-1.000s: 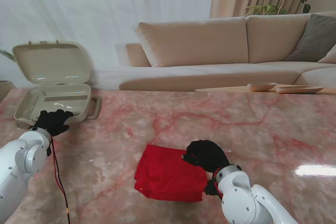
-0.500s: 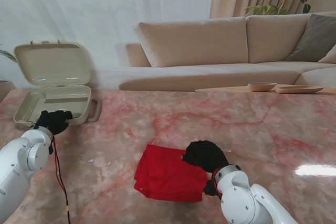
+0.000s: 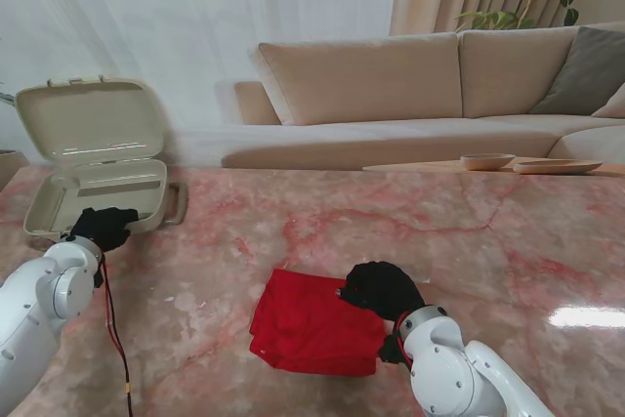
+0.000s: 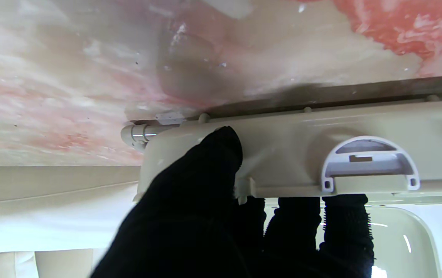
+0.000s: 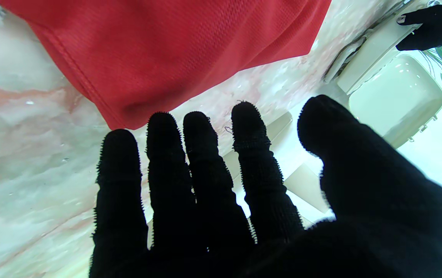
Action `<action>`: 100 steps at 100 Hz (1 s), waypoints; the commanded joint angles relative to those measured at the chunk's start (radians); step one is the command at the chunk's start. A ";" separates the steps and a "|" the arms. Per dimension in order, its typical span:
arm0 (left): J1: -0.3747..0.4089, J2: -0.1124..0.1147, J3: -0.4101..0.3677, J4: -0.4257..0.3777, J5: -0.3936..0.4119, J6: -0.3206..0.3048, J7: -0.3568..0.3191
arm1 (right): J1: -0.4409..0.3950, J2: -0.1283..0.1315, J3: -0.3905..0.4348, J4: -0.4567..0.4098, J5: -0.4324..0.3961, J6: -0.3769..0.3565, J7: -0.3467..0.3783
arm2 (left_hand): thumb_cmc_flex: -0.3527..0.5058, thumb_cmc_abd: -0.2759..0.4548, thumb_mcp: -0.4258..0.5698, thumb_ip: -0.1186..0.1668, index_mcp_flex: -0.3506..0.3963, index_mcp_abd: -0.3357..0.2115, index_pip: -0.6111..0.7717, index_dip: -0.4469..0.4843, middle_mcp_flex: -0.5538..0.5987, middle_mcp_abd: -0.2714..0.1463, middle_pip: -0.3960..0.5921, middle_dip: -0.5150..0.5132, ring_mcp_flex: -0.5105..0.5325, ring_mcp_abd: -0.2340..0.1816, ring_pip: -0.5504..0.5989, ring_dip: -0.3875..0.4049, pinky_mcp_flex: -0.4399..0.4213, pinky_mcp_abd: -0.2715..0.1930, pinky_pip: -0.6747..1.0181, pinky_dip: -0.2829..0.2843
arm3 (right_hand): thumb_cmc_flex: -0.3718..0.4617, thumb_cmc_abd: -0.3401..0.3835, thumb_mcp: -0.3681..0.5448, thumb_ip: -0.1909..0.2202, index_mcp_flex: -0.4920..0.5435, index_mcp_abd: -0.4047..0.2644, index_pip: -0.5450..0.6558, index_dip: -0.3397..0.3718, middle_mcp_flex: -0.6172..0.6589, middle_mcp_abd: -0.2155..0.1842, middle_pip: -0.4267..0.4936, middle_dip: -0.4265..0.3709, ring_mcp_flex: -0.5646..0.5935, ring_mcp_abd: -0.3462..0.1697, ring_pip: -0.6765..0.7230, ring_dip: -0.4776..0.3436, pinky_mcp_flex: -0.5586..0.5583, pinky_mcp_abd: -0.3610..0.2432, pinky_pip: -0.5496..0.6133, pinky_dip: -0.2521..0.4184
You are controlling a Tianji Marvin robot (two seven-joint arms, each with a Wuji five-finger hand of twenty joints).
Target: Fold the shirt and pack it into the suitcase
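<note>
Suitcase (image 3: 93, 168) dragged leftward by left hand (image 3: 101, 227); shirt (image 3: 312, 322) unmoved

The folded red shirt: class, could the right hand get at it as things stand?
Probably yes: the right hand hovers open at the folded red shirt, which lies bare on the table, nothing between them.

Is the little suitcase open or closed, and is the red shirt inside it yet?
Open: the suitcase lid stands up behind its tray. The red shirt is not inside; it lies folded on the table.
</note>
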 commanded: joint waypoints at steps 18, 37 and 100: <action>0.005 -0.013 0.017 0.004 -0.023 -0.019 0.003 | -0.007 -0.002 0.000 0.010 0.007 0.001 0.011 | 0.078 0.015 0.103 -0.007 0.072 -0.031 0.061 0.032 0.059 -0.026 0.018 0.025 0.079 -0.015 0.093 0.031 0.065 0.022 0.125 0.029 | -0.037 0.003 -0.002 -0.026 0.013 -0.018 0.013 -0.003 0.012 -0.017 0.000 0.002 -0.016 -0.021 -0.003 -0.022 -0.009 0.007 -0.006 0.021; 0.019 -0.016 0.021 -0.017 -0.038 -0.035 -0.002 | -0.012 -0.003 0.002 0.010 0.010 0.005 0.006 | 0.078 0.013 0.106 -0.008 0.072 -0.030 0.055 0.028 0.062 -0.024 0.017 0.024 0.085 -0.014 0.095 0.031 0.068 0.025 0.127 0.031 | -0.035 0.008 -0.006 -0.026 0.009 -0.015 0.012 -0.003 0.008 -0.015 0.001 0.002 -0.019 -0.019 -0.004 -0.021 -0.010 0.008 -0.006 0.021; 0.097 -0.021 0.016 -0.111 -0.063 -0.103 -0.021 | -0.018 -0.003 0.008 0.019 0.023 0.002 0.013 | 0.078 -0.001 0.116 -0.010 0.095 -0.036 0.064 0.034 0.084 -0.029 0.021 0.033 0.101 -0.011 0.101 0.034 0.083 0.024 0.134 0.034 | -0.031 0.013 -0.018 -0.021 0.016 -0.010 0.006 -0.001 0.012 -0.008 -0.002 0.002 -0.017 -0.008 0.000 -0.016 -0.008 0.018 -0.003 0.028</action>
